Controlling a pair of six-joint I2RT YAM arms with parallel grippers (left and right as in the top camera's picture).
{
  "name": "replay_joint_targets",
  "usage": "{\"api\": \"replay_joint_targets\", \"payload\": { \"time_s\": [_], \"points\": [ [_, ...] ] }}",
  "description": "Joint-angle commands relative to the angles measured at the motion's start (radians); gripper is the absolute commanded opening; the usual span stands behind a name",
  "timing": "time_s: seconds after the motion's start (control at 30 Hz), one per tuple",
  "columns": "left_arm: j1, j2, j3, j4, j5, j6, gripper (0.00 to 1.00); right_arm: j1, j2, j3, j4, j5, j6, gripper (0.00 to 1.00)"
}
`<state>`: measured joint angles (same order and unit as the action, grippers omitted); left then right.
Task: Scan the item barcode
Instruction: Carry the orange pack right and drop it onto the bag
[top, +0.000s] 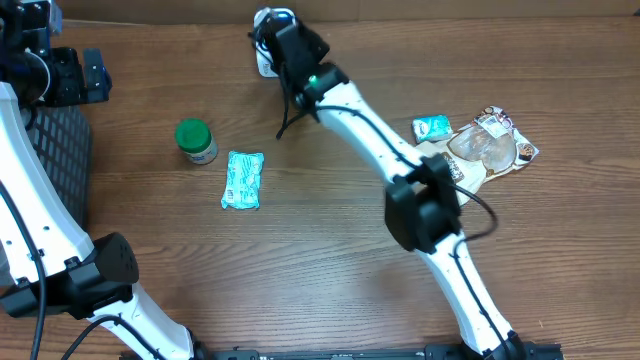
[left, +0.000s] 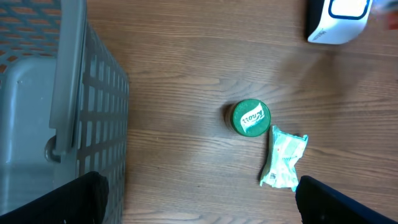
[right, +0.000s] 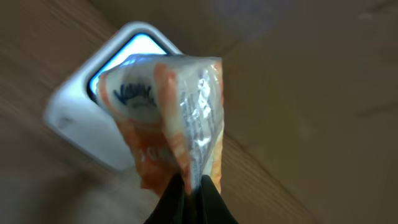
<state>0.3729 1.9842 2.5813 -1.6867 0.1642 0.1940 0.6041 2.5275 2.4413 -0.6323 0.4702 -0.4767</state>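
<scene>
The right claw (right: 189, 186) is clenched on the bottom edge of an orange packet (right: 171, 118), pinching it tight between both fingers. It holds the packet upright at the far edge of the desk (top: 300, 280), just in front of the white scanner (right: 81, 118), whose window faces it. The wrist view is blurred, so no barcode can be made out.

The left claw (left: 199, 180) is released, its fingers spread wide and grasping nothing. It hangs at the desk's left edge, beside the grey basket (left: 93, 93).

On the left half of the desk stands a green-lidded jar (top: 196, 140), with a teal pack (top: 243, 180) lying just beside it. Near the right edge lie a small pack (top: 432, 128) and a clear bag (top: 495, 148).
</scene>
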Motion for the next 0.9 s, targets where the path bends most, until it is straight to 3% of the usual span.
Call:
{"api": "replay_joint_targets", "payload": {
  "time_s": [0.0,0.23,0.3,0.47,0.87],
  "points": [
    [-0.001,-0.002,0.004,0.000,0.011,0.008,1.00,0.006,-0.320,0.021,-0.134,-0.194,0.336,0.04],
    [-0.001,-0.002,0.004,0.000,0.011,0.008,0.99,-0.040,-0.581,0.021,-0.580,-0.278,0.626,0.04],
    [-0.001,-0.002,0.004,0.000,0.011,0.008,1.00,-0.080,-0.637,0.021,-0.776,-0.278,0.782,0.04],
    [-0.001,-0.002,0.004,0.000,0.011,0.008,1.00,-0.193,-0.638,0.011,-1.061,-0.280,0.995,0.04],
    [-0.001,-0.002,0.004,0.000,0.011,0.008,1.00,-0.453,-0.619,-0.435,-0.983,-0.398,1.052,0.04]
  ]
}}
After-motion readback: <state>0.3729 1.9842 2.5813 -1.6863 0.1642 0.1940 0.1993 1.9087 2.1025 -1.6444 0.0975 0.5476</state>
